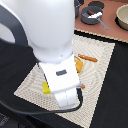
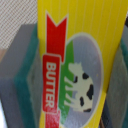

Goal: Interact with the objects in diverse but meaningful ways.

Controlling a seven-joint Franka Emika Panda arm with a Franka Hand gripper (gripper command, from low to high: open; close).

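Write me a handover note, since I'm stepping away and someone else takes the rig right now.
Gripper: pads hold the yellow butter box.
On the mat: an orange-handled utensil.
Far counter: grey pan holding a brown piece, tan bowl.
Done: box reached. Left: place it.

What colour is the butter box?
The butter box is yellow, with a red ribbon label and a black-and-white cow picture. The wrist view shows it best.
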